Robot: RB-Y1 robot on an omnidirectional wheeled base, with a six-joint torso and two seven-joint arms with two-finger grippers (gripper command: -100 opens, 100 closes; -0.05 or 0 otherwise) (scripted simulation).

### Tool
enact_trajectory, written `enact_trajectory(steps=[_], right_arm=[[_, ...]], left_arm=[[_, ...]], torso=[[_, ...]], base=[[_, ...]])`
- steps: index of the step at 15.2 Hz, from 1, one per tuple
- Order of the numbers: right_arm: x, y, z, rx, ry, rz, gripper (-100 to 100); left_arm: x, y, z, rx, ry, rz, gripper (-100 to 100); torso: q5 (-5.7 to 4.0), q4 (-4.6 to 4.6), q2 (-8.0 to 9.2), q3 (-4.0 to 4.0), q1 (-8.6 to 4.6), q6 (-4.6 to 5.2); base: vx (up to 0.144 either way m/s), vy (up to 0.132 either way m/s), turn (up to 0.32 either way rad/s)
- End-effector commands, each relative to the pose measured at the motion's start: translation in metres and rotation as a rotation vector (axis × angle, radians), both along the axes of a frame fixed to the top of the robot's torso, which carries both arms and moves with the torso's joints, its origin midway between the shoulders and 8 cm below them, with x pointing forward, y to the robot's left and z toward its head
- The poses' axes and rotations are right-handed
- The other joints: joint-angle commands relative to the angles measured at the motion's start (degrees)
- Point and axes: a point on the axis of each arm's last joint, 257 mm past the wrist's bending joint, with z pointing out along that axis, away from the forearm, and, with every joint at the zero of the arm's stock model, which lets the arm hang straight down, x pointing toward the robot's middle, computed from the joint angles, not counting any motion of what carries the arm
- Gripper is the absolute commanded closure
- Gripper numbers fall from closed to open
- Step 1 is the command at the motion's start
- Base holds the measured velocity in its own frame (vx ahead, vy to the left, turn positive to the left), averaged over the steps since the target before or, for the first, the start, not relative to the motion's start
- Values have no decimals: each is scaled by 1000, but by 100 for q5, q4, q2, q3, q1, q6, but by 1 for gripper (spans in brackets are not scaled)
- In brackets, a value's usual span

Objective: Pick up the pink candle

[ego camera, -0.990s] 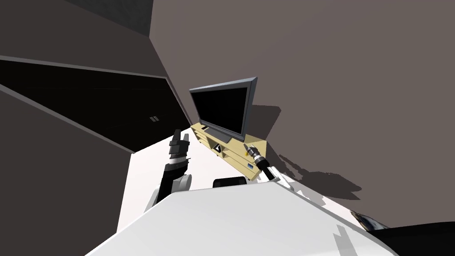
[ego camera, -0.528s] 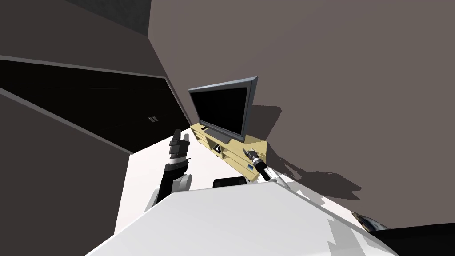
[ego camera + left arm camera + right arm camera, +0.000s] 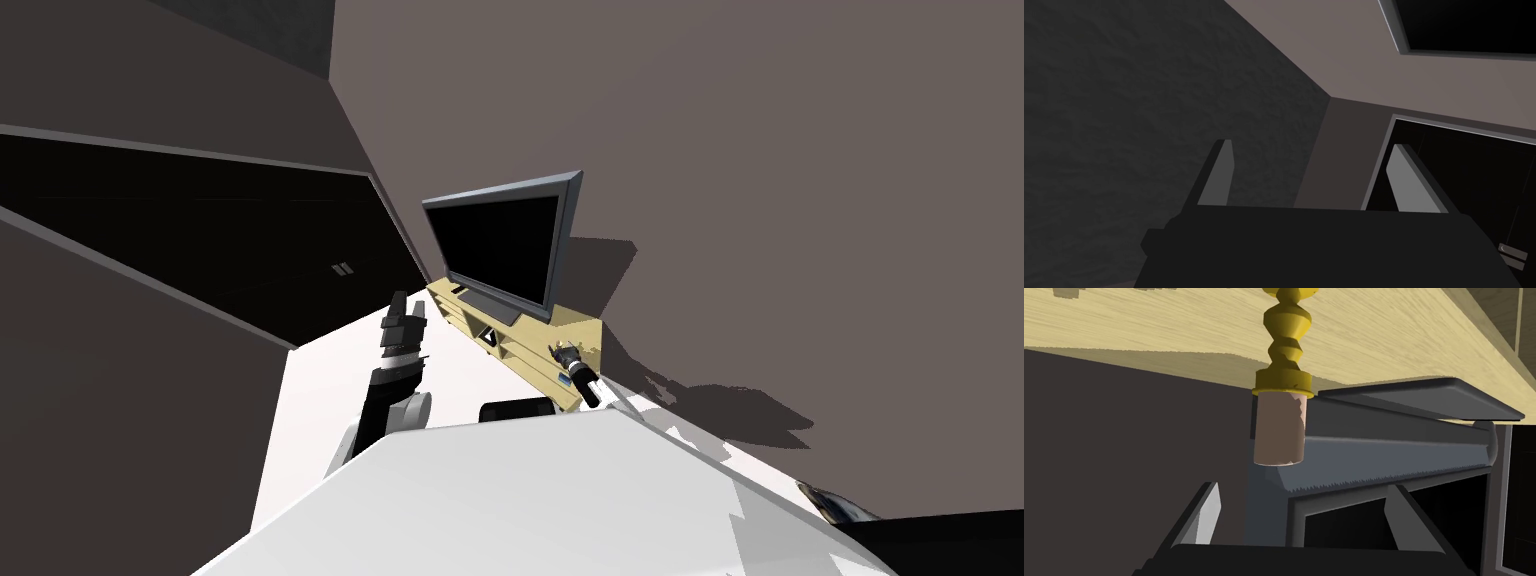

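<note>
A short pink candle [image 3: 1279, 430] sits in a gold turned candlestick [image 3: 1285, 343] on the pale wooden TV stand [image 3: 1149, 323]. My right gripper [image 3: 1304, 513] is open. The candle stands a short way beyond its fingertips, roughly in line with the gap and touching neither finger. In the head view the right gripper [image 3: 562, 352] is at the right end of the stand [image 3: 520, 345]. My left gripper [image 3: 404, 308] is raised over the floor to the left of the stand and is open [image 3: 1314, 172] with nothing in it.
A large grey-framed TV [image 3: 497, 240] stands on the stand, and its base [image 3: 1404, 438] lies right behind the candle. A brown-grey wall [image 3: 800, 200] backs the stand. A dark closed double door lies to the left, with white floor [image 3: 330, 400] before it.
My right hand has slid a little down and nearer along the stand's right end. The head view has shifted slightly. The left arm has not moved.
</note>
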Motion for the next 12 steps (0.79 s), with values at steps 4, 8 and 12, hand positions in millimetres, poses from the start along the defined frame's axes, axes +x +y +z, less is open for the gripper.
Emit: enact_trajectory(steps=[4, 8, 12], right_arm=[[-14, -13, -39, -195, 97, 30, -100], [-21, -19, -54, -282, 137, 48, -100], [-18, -22, -60, -305, 145, 57, -100]], left_arm=[[0, 0, 0, 0, 0, 0, 0], [0, 0, 0, 0, 0, 0, 0], [0, 0, 0, 0, 0, 0, 0]], torso=[[0, 0, -1, -1, 1, 0], [1, 2, 10, 5, 4, 1], [1, 3, 15, 9, 3, 0]], base=[[41, 4, -4], [17, 8, -18], [7, 8, -23]])
